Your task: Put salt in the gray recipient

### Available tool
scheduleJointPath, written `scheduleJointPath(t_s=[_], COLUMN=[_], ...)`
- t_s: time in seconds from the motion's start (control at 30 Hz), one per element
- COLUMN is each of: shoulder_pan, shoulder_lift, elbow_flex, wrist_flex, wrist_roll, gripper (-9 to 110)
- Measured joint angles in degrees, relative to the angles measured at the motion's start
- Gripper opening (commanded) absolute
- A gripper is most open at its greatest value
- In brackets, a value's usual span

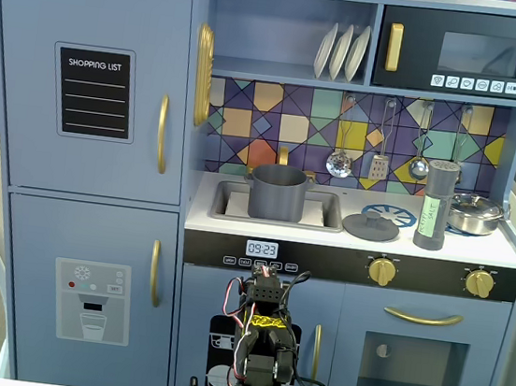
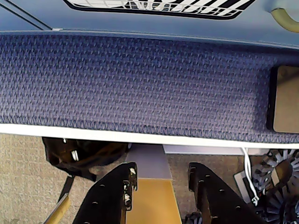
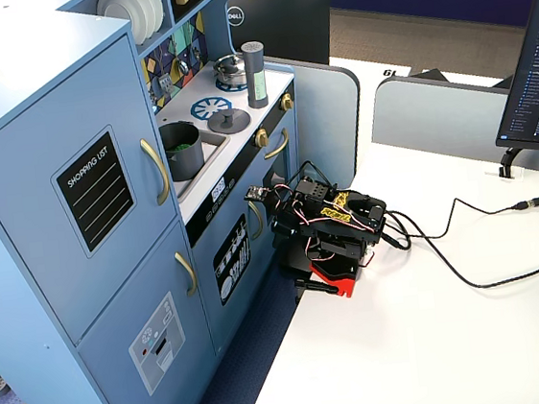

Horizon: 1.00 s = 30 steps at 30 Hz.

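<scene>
The arm sits folded low at the bottom centre of a fixed view, its pincer (image 2: 161, 186) empty with jaws slightly parted, pointing down past the tabletop (image 3: 438, 339) edge. The salt (image 1: 435, 207) stands upright on the toy kitchen counter, right of centre, just beside a flat gray lid (image 1: 371, 226) and a shiny silver pan (image 1: 475, 214). The gray recipient (image 1: 279, 193) sits in the sink, left of it. To start well, the arm should rise clear of the counter front, open wide, and approach the shaker's body level, avoiding the lid and pan.
</scene>
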Motion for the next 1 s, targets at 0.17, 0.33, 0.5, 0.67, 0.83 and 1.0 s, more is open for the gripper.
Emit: scheduleJointPath(t_s=[0.17,0.33,0.5,0.67,0.83,1.0], shoulder_pan=[-1.4,-1.8,-1.8,0.4,8.9,22.6], shoulder_lift=[0.0,0.0,0.0,0.0,-5.7,-15.0], elbow_flex=[0.0,0.0,0.0,-0.7,-12.0,-31.5], wrist_flex=[0.0,0.0,0.0,-0.2,0.8,-0.3], wrist_roll=[-0.5,-0.5,-0.5,-2.9,-5.0,-4.0], gripper=[0,0,0,0,0,0])
